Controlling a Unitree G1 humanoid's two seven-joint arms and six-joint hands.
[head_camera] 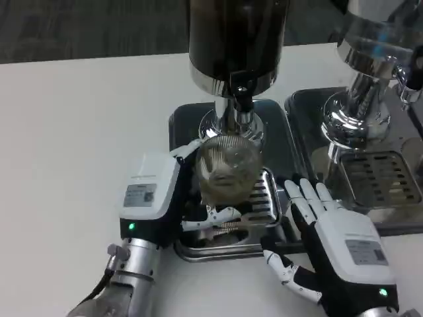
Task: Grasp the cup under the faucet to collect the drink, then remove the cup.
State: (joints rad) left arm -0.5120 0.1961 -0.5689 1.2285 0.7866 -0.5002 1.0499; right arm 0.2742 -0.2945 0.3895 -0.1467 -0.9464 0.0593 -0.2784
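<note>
White table [79, 132], grey carpet [86, 26] beyond

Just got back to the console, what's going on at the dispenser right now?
The left hand holds a clear ribbed cup under the faucet of the dark dispenser, over the drip tray. The cup seems to hold some drink, though its level is hard to read. The right hand waits open beside the tray, its fingers spread, holding nothing.

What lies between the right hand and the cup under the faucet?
In the head view, only the drip tray's slotted metal grille separates the right hand from the cup.
</note>
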